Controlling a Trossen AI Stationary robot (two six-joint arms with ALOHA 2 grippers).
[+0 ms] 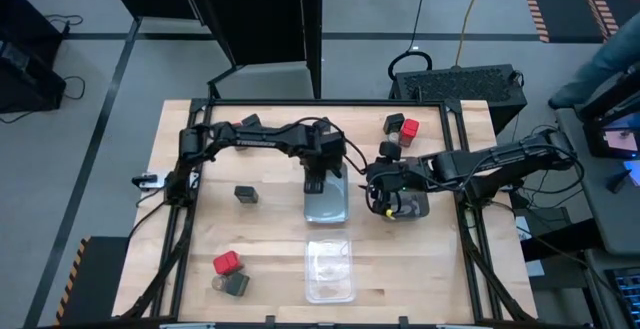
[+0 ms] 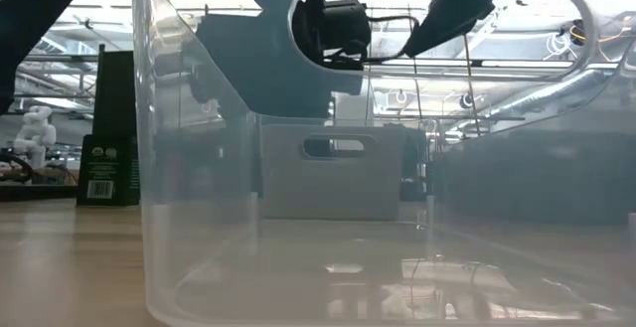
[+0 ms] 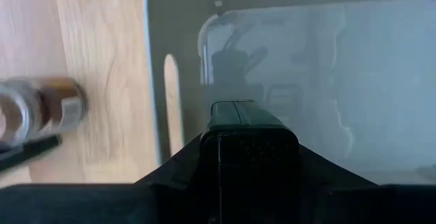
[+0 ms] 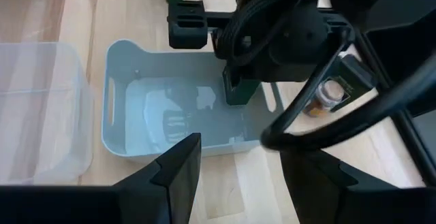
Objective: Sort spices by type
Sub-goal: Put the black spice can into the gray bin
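Observation:
My left gripper (image 1: pixel 321 175) points down over the light grey-blue tray (image 1: pixel 330 209) at mid-table, shut on a dark block (image 4: pixel 240 93). My right gripper (image 1: pixel 383 191) hovers open just right of that tray, over the dark smoky tray (image 1: pixel 410 209), with nothing between its fingers. Loose spices rest on the wood. A dark block (image 1: pixel 246 194) sits left of the tray. A red block (image 1: pixel 227 262) and a dark one (image 1: pixel 237 284) are near the front left. A red block (image 1: pixel 408 127), a dark one (image 1: pixel 392 122) and a jar (image 1: pixel 390 150) stand at the far right. My left gripper pinches the dark block between its two fingers, coming from above and pointing down. The block's lower part (image 4: pixel 240 98) sticks out below the fingers, upright, inside the light tray's walls. Whether it touches the tray's floor cannot be told.
A clear tray (image 1: pixel 330 269) stands near the front edge, below the light tray. A brown-topped jar (image 3: pixel 48 108) lies on the wood beside the light tray's wall. Bare wood lies at the near right. A person's leg shows beyond the table's right side.

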